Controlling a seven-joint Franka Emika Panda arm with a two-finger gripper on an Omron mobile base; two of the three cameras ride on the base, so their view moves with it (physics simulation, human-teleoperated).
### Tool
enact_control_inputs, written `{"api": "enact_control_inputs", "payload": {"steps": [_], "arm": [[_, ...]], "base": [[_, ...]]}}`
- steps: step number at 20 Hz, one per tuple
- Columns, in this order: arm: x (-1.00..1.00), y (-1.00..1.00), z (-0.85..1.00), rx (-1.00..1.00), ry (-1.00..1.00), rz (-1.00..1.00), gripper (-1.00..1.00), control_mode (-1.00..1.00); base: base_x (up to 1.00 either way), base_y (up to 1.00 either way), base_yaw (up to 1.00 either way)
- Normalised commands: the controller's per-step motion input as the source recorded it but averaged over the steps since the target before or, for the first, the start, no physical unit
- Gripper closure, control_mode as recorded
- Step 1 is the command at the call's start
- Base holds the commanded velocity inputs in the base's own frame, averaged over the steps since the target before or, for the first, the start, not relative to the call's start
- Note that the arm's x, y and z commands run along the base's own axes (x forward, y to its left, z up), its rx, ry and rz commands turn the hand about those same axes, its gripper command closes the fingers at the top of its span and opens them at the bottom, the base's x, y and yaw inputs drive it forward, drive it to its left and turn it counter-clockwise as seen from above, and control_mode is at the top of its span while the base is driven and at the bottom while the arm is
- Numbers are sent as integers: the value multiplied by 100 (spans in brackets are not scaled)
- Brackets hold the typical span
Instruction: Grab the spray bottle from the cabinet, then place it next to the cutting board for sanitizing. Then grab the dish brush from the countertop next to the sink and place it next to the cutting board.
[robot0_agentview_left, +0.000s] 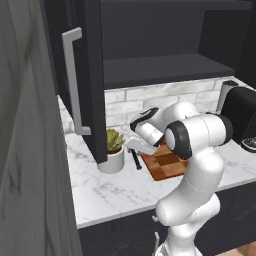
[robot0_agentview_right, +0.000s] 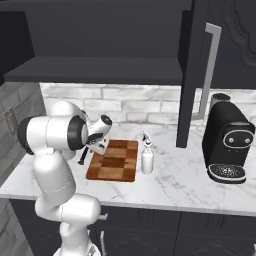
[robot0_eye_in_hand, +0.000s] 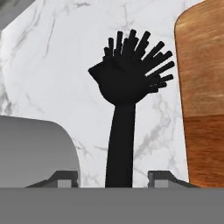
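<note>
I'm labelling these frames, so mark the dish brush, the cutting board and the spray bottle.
Slim black dish brush (robot0_eye_in_hand: 129, 76), hand view, bristle head.
Brown wooden patchwork cutting board (robot0_agentview_right: 114, 162), right base view, centre of top face.
Small pale translucent spray bottle (robot0_agentview_right: 147, 161), right base view, body.

Soft, even light, no glare; the open cabinet (robot0_agentview_left: 150, 45) is dark inside, and all pictures look sharp

Arm (robot0_agentview_left: 195, 165): glossy white rounded shell segments, bulbous at base column. Joints capped with dark grey-black rings and discs, largest just right of the cutting board (robot0_agentview_left: 165, 165). Wrist link white with black band. Gripper (robot0_eye_in_hand: 113, 179): small dark grey finger tips (robot0_eye_in_hand: 65, 178), blocky, lighter top edges.
</note>
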Motion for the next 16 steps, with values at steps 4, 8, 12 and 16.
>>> {"api": "enact_control_inputs", "payload": {"steps": [4, 8, 12, 16], "arm": [[-13, 0, 1, 0, 0, 0, -100, -100], [-44, 0, 53, 0, -9, 0, -100, -100], [-67, 0, 93, 0, -21, 0, -100, -100], [-71, 0, 96, 0, -23, 0, -100, -100]], "base": [[0, 0, 0], [0, 0, 0], [0, 0, 0], [0, 0, 0]]}}
